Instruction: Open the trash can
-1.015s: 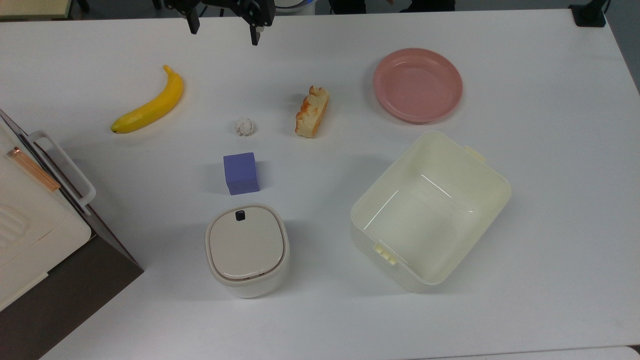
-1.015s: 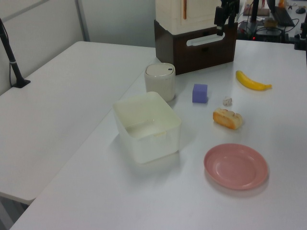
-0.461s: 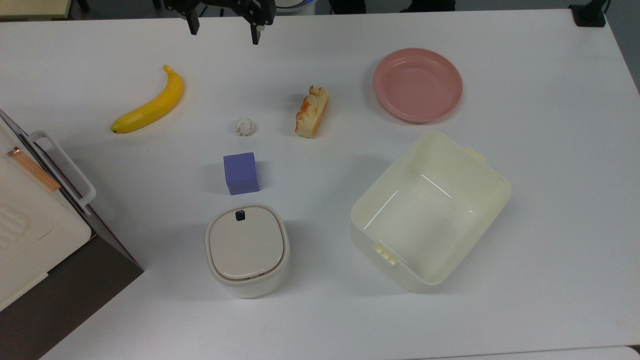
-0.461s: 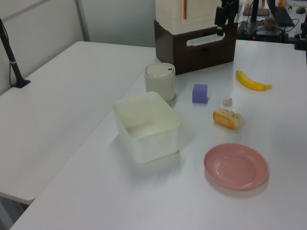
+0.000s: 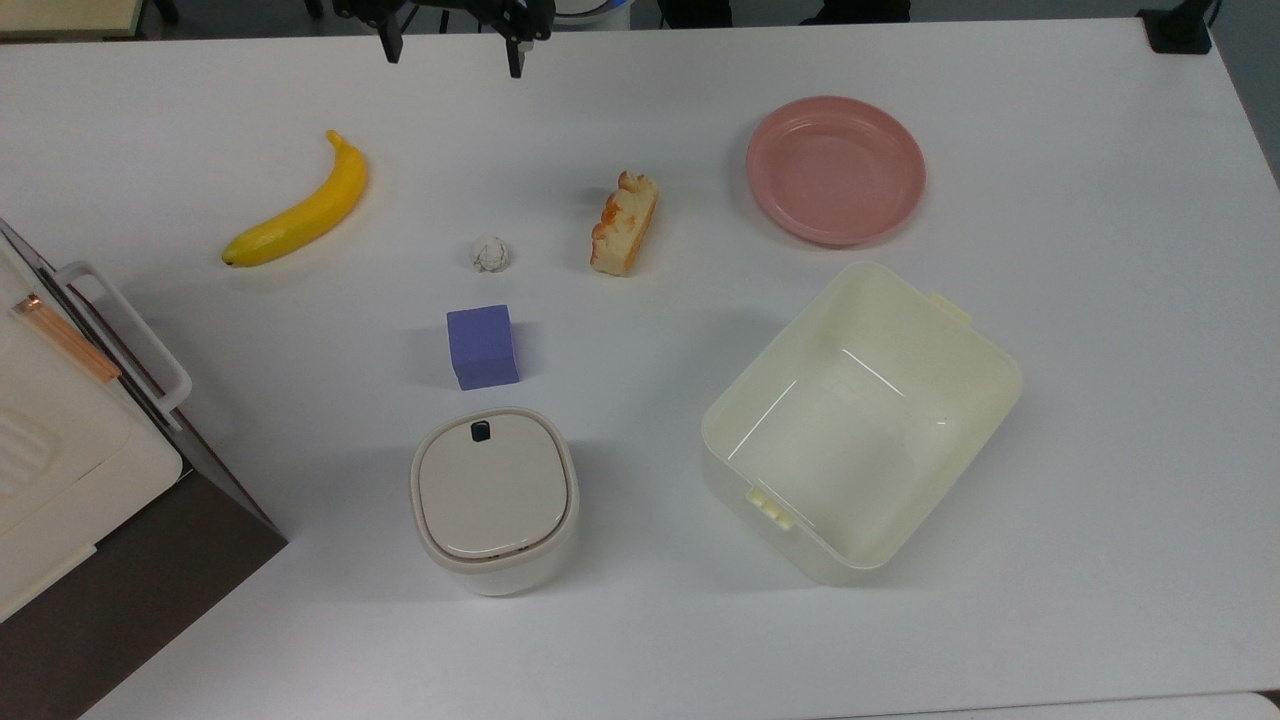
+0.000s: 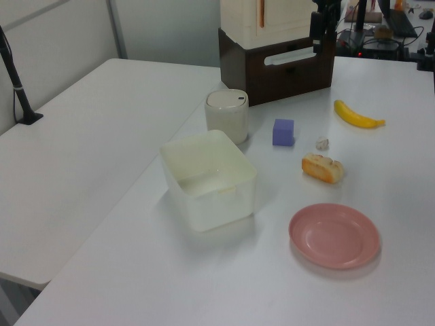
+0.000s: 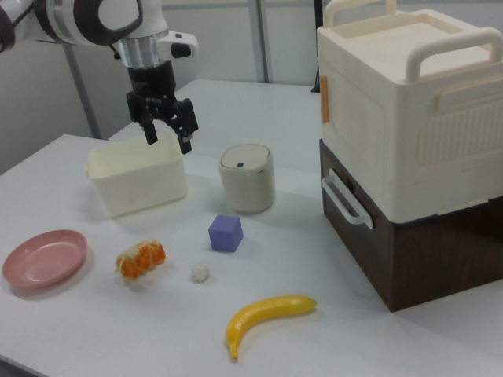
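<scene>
- Currently, step in hand: approach; the lid (image 5: 493, 497) lies flat and shut, so the opening is not yet begun.
- Gripper (image 5: 452, 50): released, fingers spread with nothing between them; it hangs above the table's (image 5: 1100, 400) far edge in the top view, well apart from the bin. In the right view the gripper (image 7: 165, 129) hangs high, in line with the tub.
- Bin (image 5: 494, 500): cream, rounded-square, upright, toward the table's near edge in the top view; beige lid on top; black button (image 5: 480, 431) at the lid's edge that faces the cube. The bin (image 6: 227, 115) also shows in the left view, just beside the tub's corner and in front of the brown cabinet.
- Cube (image 5: 482, 346): purple, just beside the bin on its far side, not touching.
- Tub (image 5: 862, 420): pale yellow, lidless, to the bin's right in the top view, apart from it.
- Others, toward the far edge: banana (image 5: 298, 205), crumpled ball (image 5: 490, 254), bread (image 5: 625, 222), pink plate (image 5: 834, 168); all well apart from the bin.
- Cabinet (image 7: 409, 149): cream box on a brown base, at the table's left edge in the top view.
- Next move, as a judgement: cross the table toward the bin, passing over ball and cube, lower one fingertip onto the button and press straight down. The button is small and sits close to the cube's side, so aim matters; a miss lands on the flat lid and does nothing.
</scene>
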`<state>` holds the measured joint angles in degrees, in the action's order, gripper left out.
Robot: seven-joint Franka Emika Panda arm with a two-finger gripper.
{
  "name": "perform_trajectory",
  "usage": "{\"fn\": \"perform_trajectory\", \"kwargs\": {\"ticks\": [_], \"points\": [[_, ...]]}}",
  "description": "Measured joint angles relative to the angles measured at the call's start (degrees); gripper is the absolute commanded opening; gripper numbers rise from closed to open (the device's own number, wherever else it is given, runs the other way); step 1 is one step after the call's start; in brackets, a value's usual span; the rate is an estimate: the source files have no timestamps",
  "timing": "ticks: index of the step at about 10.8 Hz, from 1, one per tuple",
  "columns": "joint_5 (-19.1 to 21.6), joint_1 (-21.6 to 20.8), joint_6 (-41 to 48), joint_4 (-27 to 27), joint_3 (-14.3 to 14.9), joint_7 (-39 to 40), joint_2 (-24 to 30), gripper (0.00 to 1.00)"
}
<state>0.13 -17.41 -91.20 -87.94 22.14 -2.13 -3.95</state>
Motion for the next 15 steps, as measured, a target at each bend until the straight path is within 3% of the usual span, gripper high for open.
{"fn": "perform_trajectory", "kwargs": {"ticks": [15], "points": [[-0.08,-0.15,0.75,0.00,-0.02,4.09,0.00,1.00]]}}
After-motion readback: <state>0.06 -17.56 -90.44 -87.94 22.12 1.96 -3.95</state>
